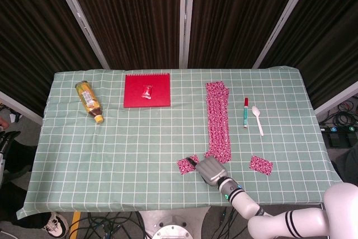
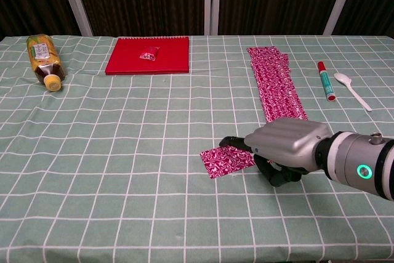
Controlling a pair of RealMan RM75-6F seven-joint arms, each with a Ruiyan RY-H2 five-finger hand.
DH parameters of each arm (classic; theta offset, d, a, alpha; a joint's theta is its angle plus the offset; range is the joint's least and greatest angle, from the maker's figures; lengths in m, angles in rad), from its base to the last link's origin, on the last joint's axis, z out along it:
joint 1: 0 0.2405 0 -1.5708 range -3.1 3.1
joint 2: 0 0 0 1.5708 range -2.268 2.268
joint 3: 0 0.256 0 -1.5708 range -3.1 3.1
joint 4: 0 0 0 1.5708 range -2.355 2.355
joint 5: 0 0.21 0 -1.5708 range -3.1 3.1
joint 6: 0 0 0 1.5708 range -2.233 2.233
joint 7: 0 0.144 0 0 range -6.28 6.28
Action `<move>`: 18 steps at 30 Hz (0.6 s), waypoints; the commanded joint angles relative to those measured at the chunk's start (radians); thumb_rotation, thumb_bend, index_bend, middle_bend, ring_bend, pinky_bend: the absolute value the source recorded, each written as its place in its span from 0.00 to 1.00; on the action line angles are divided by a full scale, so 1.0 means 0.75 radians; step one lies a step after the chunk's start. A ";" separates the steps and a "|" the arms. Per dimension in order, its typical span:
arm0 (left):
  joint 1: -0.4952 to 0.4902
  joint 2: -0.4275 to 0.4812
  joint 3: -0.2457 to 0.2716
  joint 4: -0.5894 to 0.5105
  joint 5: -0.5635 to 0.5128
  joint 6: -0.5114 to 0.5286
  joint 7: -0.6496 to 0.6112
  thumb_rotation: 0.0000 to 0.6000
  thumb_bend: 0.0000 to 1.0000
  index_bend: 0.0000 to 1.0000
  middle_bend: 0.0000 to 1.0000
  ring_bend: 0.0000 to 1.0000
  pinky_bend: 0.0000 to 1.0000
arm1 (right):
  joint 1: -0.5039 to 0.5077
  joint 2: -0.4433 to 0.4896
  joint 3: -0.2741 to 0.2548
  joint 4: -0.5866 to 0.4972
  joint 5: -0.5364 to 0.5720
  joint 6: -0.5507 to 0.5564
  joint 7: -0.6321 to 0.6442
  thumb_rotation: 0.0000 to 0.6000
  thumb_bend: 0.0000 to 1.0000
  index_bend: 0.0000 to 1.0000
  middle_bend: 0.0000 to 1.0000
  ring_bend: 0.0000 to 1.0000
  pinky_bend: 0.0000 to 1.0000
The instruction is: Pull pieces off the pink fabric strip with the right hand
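Note:
The pink patterned fabric strip [image 1: 218, 118] [image 2: 277, 87] runs lengthwise on the right half of the table. A small piece torn from it [image 1: 186, 164] [image 2: 225, 161] lies flat to the left of the strip's near end. My right hand [image 1: 210, 170] [image 2: 286, 146] rests on the table by the strip's near end. One outstretched fingertip [image 2: 231, 141] presses on the piece's right edge, and the other fingers are curled under. A second torn piece [image 1: 260, 164] lies to the right. Only a sliver of my left hand [image 1: 4, 141] shows, at the left frame edge beside the table and above its height.
A red notebook [image 1: 147, 90] with a small wrapped candy [image 1: 147, 91] lies at the back centre. A bottle [image 1: 89, 101] lies on its side at the back left. A red-and-green marker [image 1: 245, 112] and a white spoon [image 1: 257, 119] sit right of the strip.

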 commanded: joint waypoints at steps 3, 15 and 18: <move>0.001 0.003 -0.002 -0.001 0.001 0.001 -0.001 1.00 0.10 0.15 0.16 0.10 0.20 | 0.016 0.020 0.017 -0.041 -0.015 0.048 0.010 1.00 1.00 0.01 0.92 0.82 0.72; -0.017 -0.008 -0.006 -0.031 0.005 -0.018 0.047 1.00 0.10 0.15 0.16 0.10 0.20 | -0.279 0.344 -0.106 -0.093 -0.670 0.465 0.473 1.00 0.68 0.14 0.86 0.75 0.68; -0.026 -0.013 -0.007 -0.047 0.012 -0.024 0.069 1.00 0.10 0.15 0.16 0.10 0.20 | -0.370 0.436 -0.143 -0.029 -0.804 0.586 0.610 1.00 0.51 0.15 0.68 0.60 0.60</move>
